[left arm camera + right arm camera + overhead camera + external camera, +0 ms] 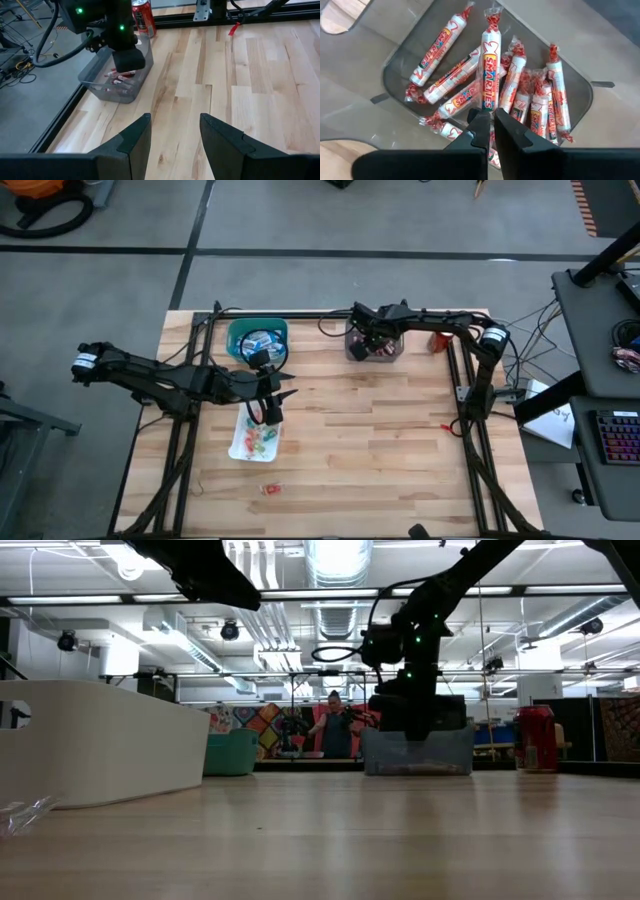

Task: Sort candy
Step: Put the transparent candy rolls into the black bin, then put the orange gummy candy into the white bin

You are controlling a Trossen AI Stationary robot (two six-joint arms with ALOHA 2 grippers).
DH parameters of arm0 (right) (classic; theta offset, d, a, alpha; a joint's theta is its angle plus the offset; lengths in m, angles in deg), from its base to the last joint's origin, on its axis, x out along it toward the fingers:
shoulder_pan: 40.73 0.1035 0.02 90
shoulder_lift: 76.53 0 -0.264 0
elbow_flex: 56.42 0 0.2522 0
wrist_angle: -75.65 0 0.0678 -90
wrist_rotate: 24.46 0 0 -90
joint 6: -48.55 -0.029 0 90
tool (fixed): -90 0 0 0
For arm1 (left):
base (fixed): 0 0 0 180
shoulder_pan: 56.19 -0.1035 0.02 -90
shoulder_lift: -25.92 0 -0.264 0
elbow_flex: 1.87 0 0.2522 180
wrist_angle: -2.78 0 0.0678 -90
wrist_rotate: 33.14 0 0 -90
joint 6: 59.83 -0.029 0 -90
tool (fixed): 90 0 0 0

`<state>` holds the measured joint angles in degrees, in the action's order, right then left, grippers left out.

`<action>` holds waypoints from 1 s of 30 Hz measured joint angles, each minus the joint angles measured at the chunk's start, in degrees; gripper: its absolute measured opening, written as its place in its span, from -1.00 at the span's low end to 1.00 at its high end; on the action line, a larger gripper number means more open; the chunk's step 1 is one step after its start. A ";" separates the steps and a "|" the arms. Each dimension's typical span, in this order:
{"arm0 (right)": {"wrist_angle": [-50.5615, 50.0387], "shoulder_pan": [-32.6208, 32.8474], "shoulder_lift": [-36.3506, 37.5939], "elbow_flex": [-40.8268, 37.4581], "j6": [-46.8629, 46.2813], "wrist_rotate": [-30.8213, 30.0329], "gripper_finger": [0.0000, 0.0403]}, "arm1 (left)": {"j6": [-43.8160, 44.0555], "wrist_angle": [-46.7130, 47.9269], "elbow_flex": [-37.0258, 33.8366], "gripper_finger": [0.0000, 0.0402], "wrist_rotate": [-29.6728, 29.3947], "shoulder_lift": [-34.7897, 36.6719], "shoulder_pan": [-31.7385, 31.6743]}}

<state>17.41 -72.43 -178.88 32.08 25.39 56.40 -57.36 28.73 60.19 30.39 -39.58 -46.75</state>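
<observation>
Right wrist view gives you what no other camera does: the right gripper (488, 131), jaws clenched on nothing, hangs over a clear bin (407, 45) of red-and-white Smarties rolls (489, 37). From the high view you see that bin at the table's (400, 440) 12 o'clock edge, a red soda can (438, 340) beside it at its 3 o'clock, and a teal bin (238, 332) of blue-and-white bars (260, 340) to its 9 o'clock. Your left gripper (268, 402), jaws released, hovers over the white tray (238, 448) of small coloured pieces (258, 440), with one stray red piece (270, 489) at the tray's 6 o'clock.
</observation>
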 joint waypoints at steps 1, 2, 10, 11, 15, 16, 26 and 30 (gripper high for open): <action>-0.01 0.04 -0.01 0.00 0.03 0.06 -0.92 | -0.01 0.00 0.00 -0.24 -0.01 0.00 -0.01; -0.01 0.04 0.00 0.00 0.03 0.10 -0.89 | -0.01 0.00 0.00 -0.24 0.01 0.00 0.01; -0.18 0.04 0.00 0.00 0.88 0.10 -0.62 | -0.01 0.02 0.00 -0.24 0.00 0.00 0.00; -0.17 0.04 0.00 0.00 1.43 0.10 -0.60 | 0.00 0.03 0.00 -0.24 0.01 0.00 0.01; 0.20 0.04 0.25 0.00 2.82 0.04 -0.58 | 0.01 0.04 0.00 -0.24 -0.01 0.00 -0.01; 0.33 0.04 0.45 0.00 2.98 -0.01 -0.59 | 0.01 0.04 0.00 -0.24 -0.01 0.00 -0.01; 2.41 0.04 3.07 1.24 7.37 -1.36 -0.77 | 0.34 -0.51 0.00 -0.24 -0.03 0.50 0.66; 2.96 0.17 6.63 1.74 7.74 -1.42 -0.93 | 2.17 -0.62 0.00 -0.24 -0.03 1.43 2.63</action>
<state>20.37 -72.26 -172.25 33.82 33.13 54.98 -55.19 28.11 60.19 30.36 -38.15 -44.11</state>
